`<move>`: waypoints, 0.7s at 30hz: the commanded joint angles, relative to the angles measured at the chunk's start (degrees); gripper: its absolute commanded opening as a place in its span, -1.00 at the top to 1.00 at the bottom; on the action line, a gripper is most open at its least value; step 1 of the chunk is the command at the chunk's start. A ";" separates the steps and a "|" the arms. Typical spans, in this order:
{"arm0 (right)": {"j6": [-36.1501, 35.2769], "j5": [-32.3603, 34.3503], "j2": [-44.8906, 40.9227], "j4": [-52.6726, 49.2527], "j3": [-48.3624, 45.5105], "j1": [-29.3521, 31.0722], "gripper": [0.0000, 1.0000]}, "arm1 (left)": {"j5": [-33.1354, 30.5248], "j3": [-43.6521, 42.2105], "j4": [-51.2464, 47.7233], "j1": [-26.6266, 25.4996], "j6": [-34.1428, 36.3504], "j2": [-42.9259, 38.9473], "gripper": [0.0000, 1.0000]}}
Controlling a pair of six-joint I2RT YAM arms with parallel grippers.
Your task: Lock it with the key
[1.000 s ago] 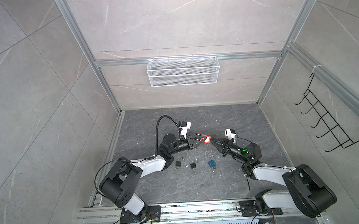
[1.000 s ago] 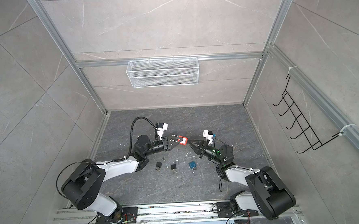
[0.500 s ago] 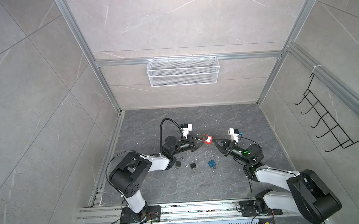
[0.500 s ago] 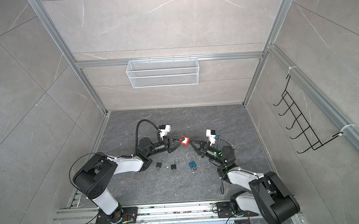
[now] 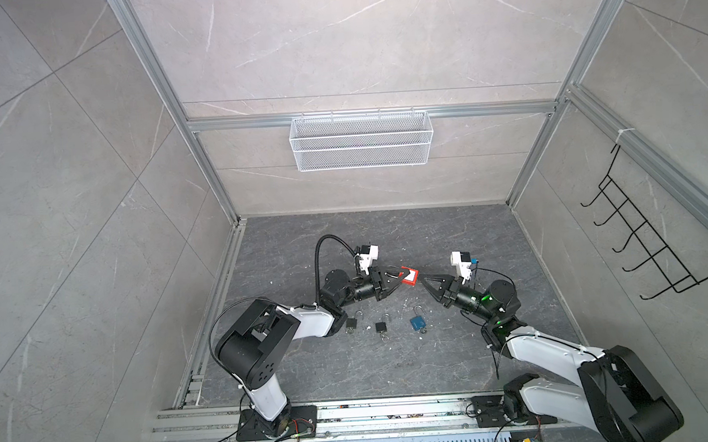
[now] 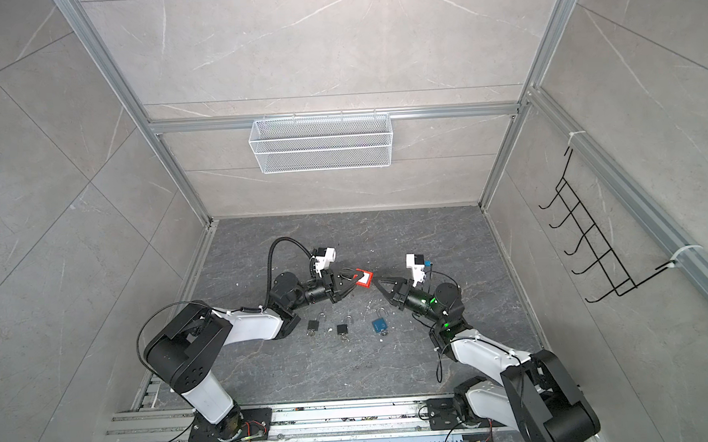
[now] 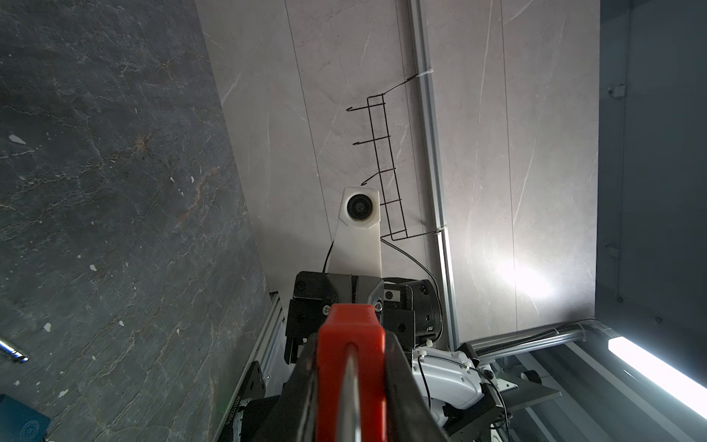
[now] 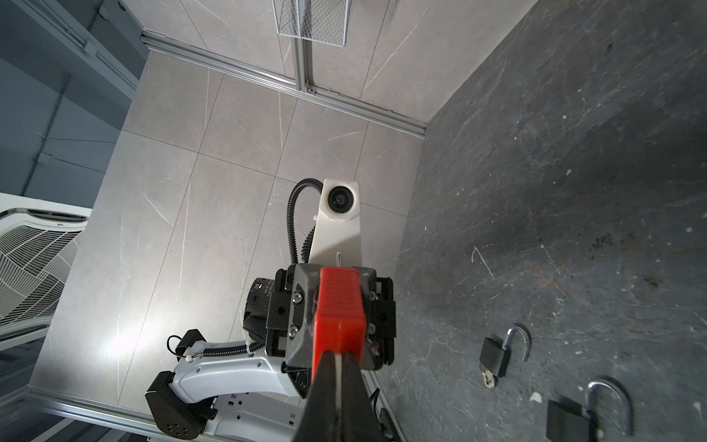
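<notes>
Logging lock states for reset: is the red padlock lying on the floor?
No, the red padlock is clamped in the left gripper, held up off the floor.

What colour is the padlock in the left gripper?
Red. The padlock shows best in the right wrist view.

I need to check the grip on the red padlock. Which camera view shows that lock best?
The right wrist view: the red padlock sits clear and central, clamped by the left gripper. The left wrist view has it close but blurred and partly cut off. In both top views it is only a small red spot.
</notes>
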 commanded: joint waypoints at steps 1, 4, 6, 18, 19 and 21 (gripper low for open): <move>-3.16 -2.36 -0.19 -1.21 0.11 0.62 1.00 | -3.46 0.10 4.38 0.51 0.35 -1.05 1.00; -3.38 -2.19 -0.71 -1.88 -0.01 0.62 1.00 | -3.52 -0.15 4.38 0.46 0.70 -1.13 1.00; -3.56 -2.19 -1.38 -2.78 -0.05 0.62 1.00 | -3.69 -0.32 4.23 0.48 1.15 -1.30 1.00; -5.19 -1.42 -5.14 -6.79 -0.78 0.59 1.00 | -5.24 -2.93 -1.08 0.95 6.11 -4.73 1.00; -4.89 -1.45 -5.21 -6.40 -1.00 0.58 1.00 | -5.54 -3.22 -0.91 1.12 6.10 -4.96 1.00; -4.49 -1.47 -5.18 -5.61 -1.27 0.62 1.00 | -5.61 -3.57 -0.62 1.60 5.98 -5.09 1.00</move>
